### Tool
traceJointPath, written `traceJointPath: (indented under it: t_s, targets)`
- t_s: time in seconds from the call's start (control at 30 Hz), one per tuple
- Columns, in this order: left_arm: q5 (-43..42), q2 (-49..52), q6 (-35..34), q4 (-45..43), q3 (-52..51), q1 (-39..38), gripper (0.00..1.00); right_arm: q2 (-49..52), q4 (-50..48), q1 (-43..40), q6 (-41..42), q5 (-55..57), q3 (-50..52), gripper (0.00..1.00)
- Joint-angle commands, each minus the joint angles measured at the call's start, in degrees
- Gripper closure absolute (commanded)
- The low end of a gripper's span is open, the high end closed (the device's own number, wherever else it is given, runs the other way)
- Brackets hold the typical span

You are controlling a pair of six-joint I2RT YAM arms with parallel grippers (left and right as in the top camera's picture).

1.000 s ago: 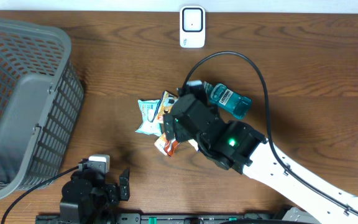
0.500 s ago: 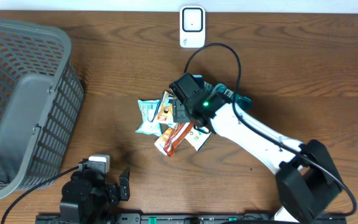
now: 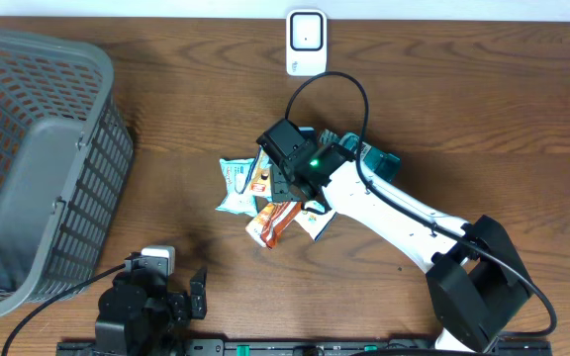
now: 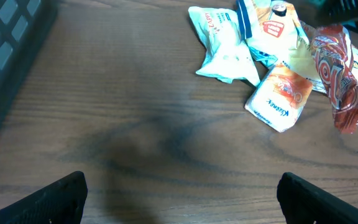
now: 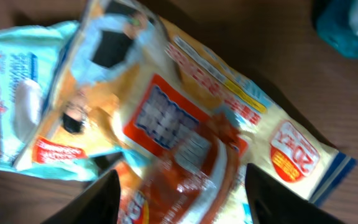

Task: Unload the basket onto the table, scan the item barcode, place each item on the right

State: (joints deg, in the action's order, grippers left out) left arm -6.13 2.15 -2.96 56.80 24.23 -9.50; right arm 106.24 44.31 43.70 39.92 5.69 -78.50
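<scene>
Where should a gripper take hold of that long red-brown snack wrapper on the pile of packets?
The red-brown wrapper is long and narrow and lies atop the other packets, its lower end jutting toward the near table edge. Probably best to pinch that free end across its narrow width, coming straight down from above, where nothing seems to cover it.
</scene>
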Motion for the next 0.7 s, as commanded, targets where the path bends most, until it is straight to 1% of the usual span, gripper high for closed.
traceJointPath:
  t_s: [0.0, 0.2, 0.37, 0.5, 0.67]
  targets:
    - [-0.7, 0.0, 0.4, 0.1, 0.2, -0.2, 0.02, 0.8, 1.6, 0.6, 0.8, 0.4, -0.7, 0.45]
    - [-0.7, 0.0, 0.4, 0.1, 0.2, -0.2, 0.02, 1.6, 2.4, 1.8, 0.7, 0.3, -0.7, 0.44]
    - [-0.7, 0.0, 0.4, 0.1, 0.2, -0.2, 0.02, 3.7, 2.8, 2.2, 0.7, 0.3, -0.7, 0.47]
    - [-0.7, 0.0, 0.4, 0.1, 0.2, -0.2, 0.02, 5.0, 2.7, 2.1, 0.8, 0.1, -0.7, 0.55]
    - [-0.7, 0.0, 0.4, 0.1, 0.2, -0.2, 0.02, 5.0, 4.4, 2.1, 0.7, 0.2, -0.7, 0.74]
